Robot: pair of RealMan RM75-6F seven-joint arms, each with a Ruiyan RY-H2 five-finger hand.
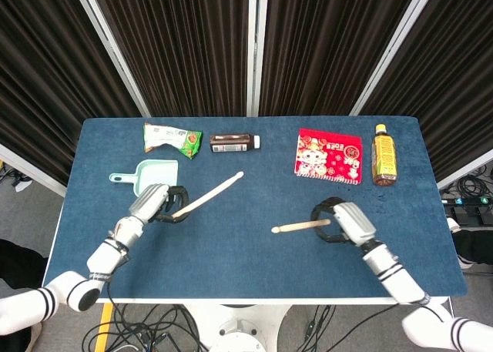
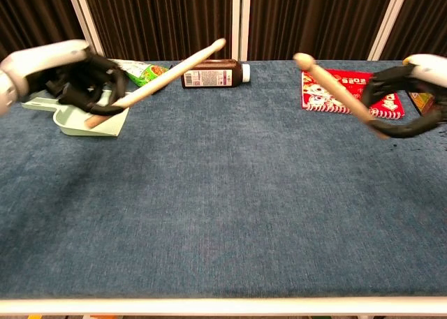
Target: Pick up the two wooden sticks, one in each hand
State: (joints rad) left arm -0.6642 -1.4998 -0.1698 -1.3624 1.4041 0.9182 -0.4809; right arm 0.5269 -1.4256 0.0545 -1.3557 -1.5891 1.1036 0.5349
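My left hand (image 1: 156, 204) (image 2: 66, 75) grips one wooden stick (image 1: 209, 193) (image 2: 171, 74) by its butt end. That stick is lifted off the table and slants up toward the right, tip highest. My right hand (image 1: 344, 222) (image 2: 412, 92) holds the second wooden stick (image 1: 299, 226) (image 2: 334, 87), also raised above the blue table (image 1: 254, 267), with its rounded tip pointing left. Both hands have their dark fingers wrapped round the sticks.
A mint dustpan (image 1: 154, 179) (image 2: 77, 118) lies just behind my left hand. Along the far edge sit a green snack bag (image 1: 171, 138), a brown bottle on its side (image 1: 234, 143) (image 2: 211, 73), a red notebook (image 1: 329, 155) (image 2: 346, 92) and a tea bottle (image 1: 383, 154) lying on its side.
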